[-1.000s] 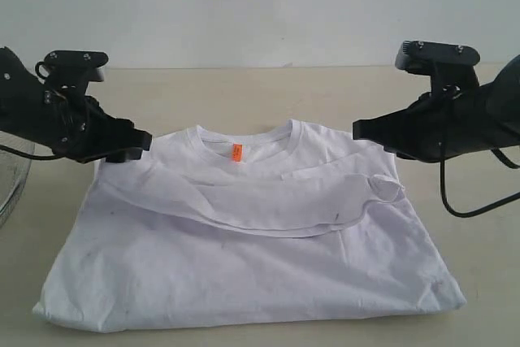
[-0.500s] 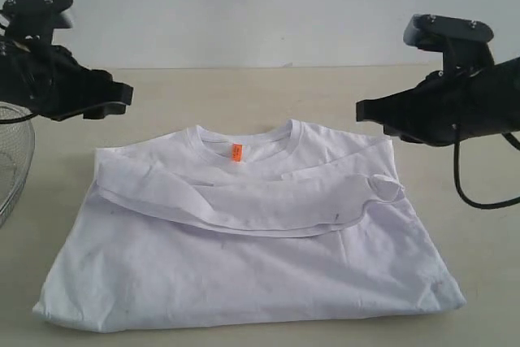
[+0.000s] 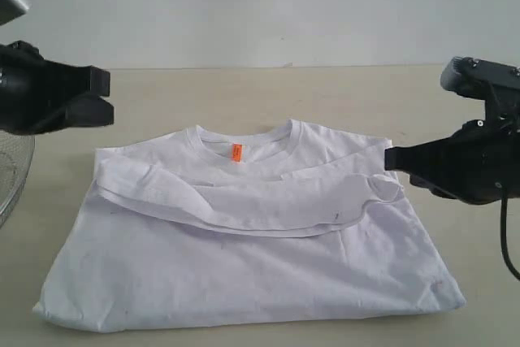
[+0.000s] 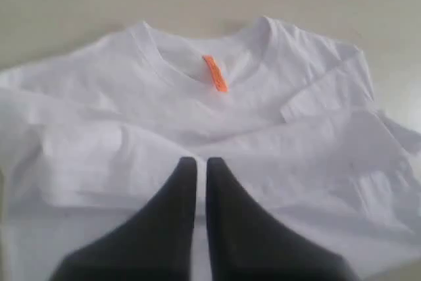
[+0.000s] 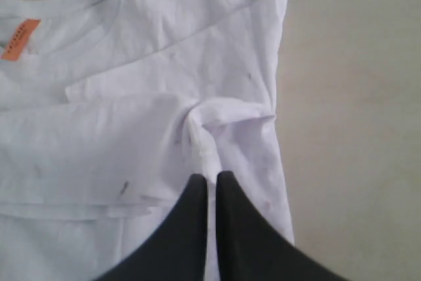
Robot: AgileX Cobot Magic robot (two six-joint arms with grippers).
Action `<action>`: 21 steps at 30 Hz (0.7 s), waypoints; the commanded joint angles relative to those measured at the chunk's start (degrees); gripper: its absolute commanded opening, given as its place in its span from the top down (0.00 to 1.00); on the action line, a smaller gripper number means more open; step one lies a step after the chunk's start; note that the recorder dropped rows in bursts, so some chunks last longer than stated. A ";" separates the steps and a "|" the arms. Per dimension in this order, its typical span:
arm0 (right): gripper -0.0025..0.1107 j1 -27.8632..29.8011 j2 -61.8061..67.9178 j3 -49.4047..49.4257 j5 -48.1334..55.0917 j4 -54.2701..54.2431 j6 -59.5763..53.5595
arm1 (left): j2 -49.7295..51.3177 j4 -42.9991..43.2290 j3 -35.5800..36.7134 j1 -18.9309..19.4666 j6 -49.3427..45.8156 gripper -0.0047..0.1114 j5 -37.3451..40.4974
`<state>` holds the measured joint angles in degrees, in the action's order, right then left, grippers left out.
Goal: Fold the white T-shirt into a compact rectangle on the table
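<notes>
Left hand (image 3: 102, 97) backed off the white short-sleeved cotton T-shirt (image 3: 244, 270); right hand (image 3: 390, 158) lower and further right.

Left hand's fingers, spread a second ago, are pressed together, pinching nothing, and it sits clear of the shirt's left shoulder. Right hand's fingers are pressed together and empty, tip at the shirt's right shoulder edge; contact with the cloth cannot be told. Shirt lies flat on the pale beige wood-look tabletop (image 3: 325, 91), collar on the far side, small orange neck tag (image 3: 236, 152) showing, both sleeves folded inward across the chest. Round wire-mesh basket (image 3: 10, 180) at the left edge.
</notes>
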<state>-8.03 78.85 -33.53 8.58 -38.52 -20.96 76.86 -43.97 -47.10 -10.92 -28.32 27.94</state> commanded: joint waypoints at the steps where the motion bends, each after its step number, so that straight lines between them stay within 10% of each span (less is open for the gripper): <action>1: 0.98 0.07 -0.52 1.41 2.25 0.22 -1.32 | -2.16 -3.82 6.42 -2.33 -3.19 0.92 3.54; 21: 0.98 -8.51 12.06 1.16 -4.49 -0.20 -3.21 | -2.52 -7.63 15.01 -2.90 -5.08 0.92 1.63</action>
<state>-16.41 89.58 -31.08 6.46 -38.79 -23.45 74.94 -50.95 -32.39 -13.36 -32.86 30.09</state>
